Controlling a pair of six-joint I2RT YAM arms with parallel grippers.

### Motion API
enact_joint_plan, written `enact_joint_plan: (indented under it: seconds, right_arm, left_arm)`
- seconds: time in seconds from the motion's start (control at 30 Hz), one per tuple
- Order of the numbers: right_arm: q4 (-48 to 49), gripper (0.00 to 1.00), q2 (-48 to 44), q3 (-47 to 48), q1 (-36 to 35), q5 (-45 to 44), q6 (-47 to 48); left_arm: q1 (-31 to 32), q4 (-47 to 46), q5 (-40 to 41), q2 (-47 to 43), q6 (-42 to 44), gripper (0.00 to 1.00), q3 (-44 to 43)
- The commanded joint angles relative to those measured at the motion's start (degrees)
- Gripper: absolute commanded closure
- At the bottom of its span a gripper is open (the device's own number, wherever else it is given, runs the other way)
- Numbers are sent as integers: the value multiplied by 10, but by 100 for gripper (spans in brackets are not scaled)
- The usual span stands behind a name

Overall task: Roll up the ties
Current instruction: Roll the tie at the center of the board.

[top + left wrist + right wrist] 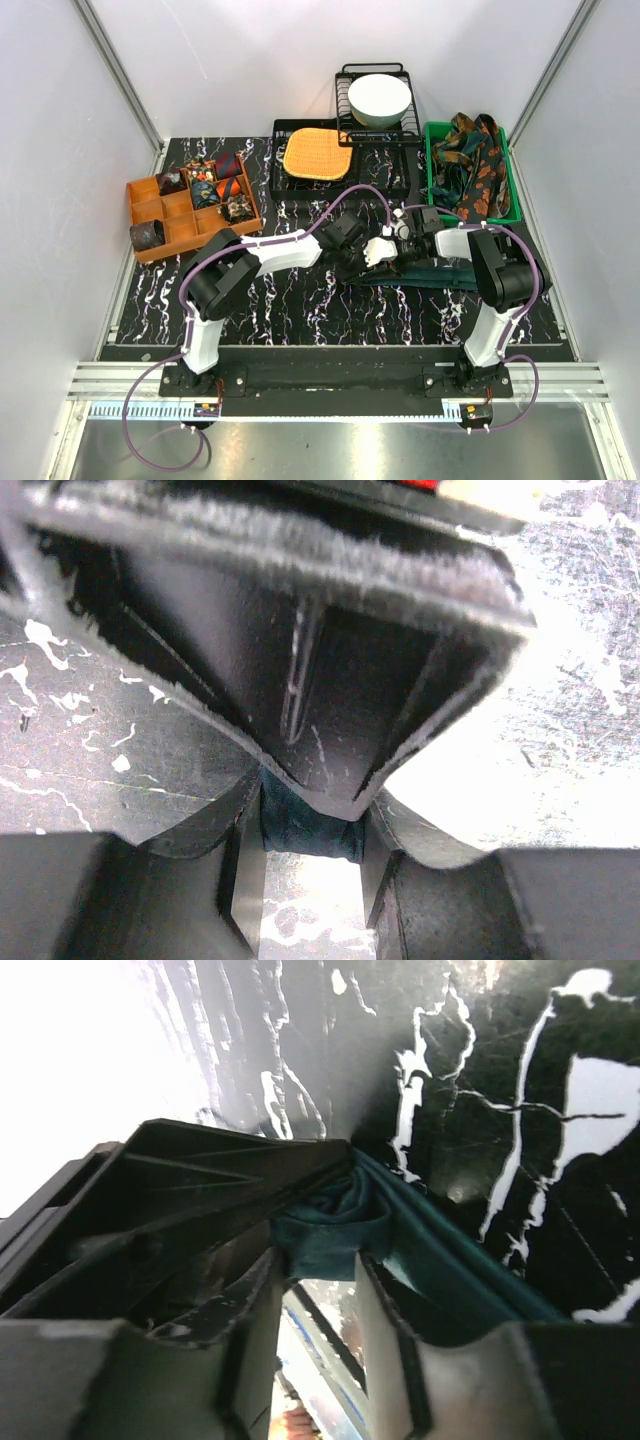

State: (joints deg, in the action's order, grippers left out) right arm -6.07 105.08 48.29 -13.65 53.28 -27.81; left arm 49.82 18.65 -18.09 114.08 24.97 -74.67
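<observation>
Teal tie [440,276] flat on worktop [300,300], left end bunched into a small coil | left pincer [305,852] narrowed, clamped on that coil; right pincer [320,1260] likewise, from the opposite side | patterned ties [478,165] heaped in green bin [470,219]; rolled coils [205,185] in orange tray [148,192]

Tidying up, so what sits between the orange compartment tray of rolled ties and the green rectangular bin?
A black wire tray holding an orange woven square mat, seen in the top external view.

Left gripper [312,825], right gripper [318,1260] tip-to-tip, both clamped.
</observation>
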Motion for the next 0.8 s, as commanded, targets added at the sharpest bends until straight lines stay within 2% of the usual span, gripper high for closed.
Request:
enact_joint_plan:
  seconds: [0.0, 0.13, 0.2, 0.33, 0.37, 0.43, 0.53, 0.57, 0.73, 0.77]
  right_arm:
    - [-75, 54, -14, 24, -9, -56, 67]
    - [-72, 49, -26, 33, -10, -71, 61]
    - [-64, 53, -15, 36, -11, -65, 53]
    - [-44, 80, 4, 40, -13, -48, 40]
    - [-45, 94, 2, 39, -13, -48, 42]
    - [-58, 100, 2, 36, -12, -50, 51]
    - [-90, 100, 15, 37, -11, -75, 70]
    - [-97, 100, 19, 37, -12, -83, 76]
    - [-147, 100, 55, 51, -11, -128, 102]
    - [-153, 100, 59, 56, -11, -136, 105]
  left_arm:
    - [9, 93, 28, 51, -11, 66, 28]
    - [11, 93, 24, 51, -12, 66, 30]
    - [11, 93, 23, 54, -12, 66, 30]
    - [11, 93, 23, 55, -11, 65, 30]
    - [11, 92, 22, 55, -12, 64, 30]
    - [10, 88, 17, 54, -13, 62, 34]
    - [2, 49, -9, 40, -20, 51, 65]
    - [-2, 5, -14, 33, -29, 44, 93]
    - [-38, -185, -119, -20, -64, 33, 195]
    - [-46, -272, -130, -23, -89, 33, 227]
